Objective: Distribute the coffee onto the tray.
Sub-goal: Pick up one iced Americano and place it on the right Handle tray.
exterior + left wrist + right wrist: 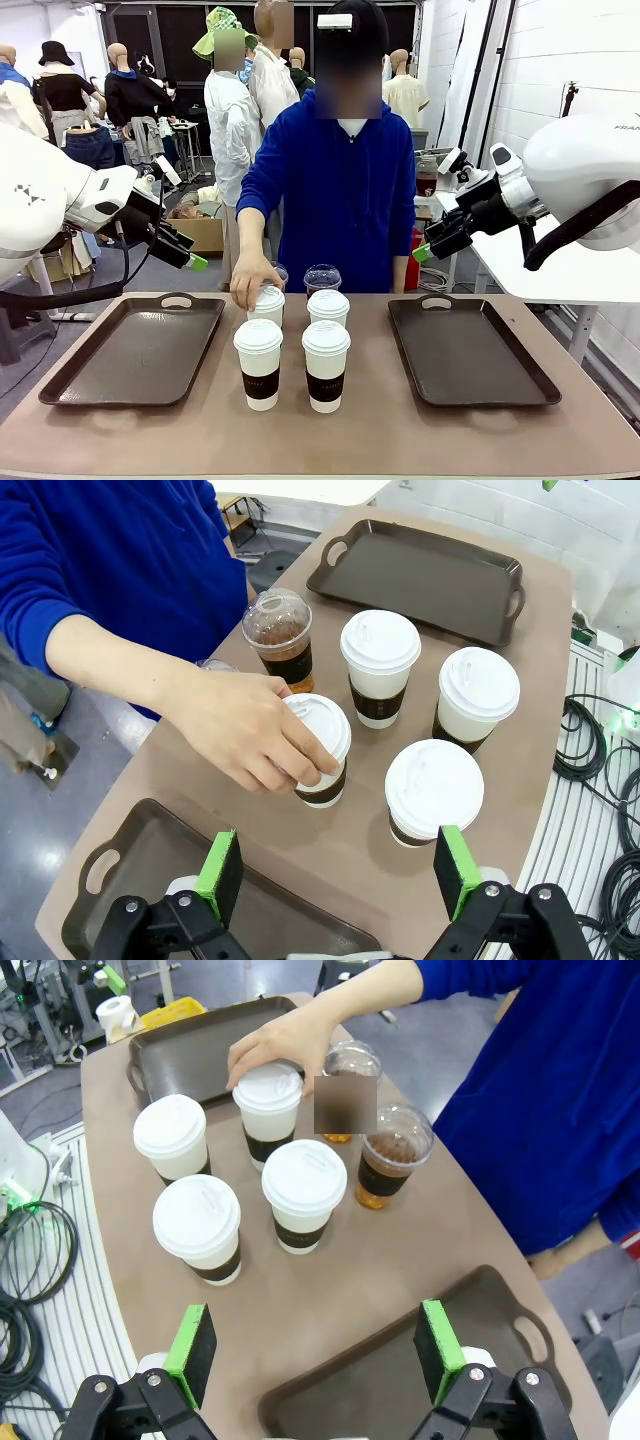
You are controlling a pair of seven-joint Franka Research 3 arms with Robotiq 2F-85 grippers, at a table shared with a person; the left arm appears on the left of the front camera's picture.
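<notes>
Clear dome cup [352, 1058] behind the person's hand [275, 1042], right wrist view.

Second clear cup [213, 664] mostly hidden behind person's hand [250, 730]; near tray [140, 852] cut by bottom edge

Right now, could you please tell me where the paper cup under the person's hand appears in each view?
Front view: paper cup, just left of centre.
Left wrist view: picture centre.
Right wrist view: upper middle.
Shared landmark: the person's hand on its lid.
</notes>
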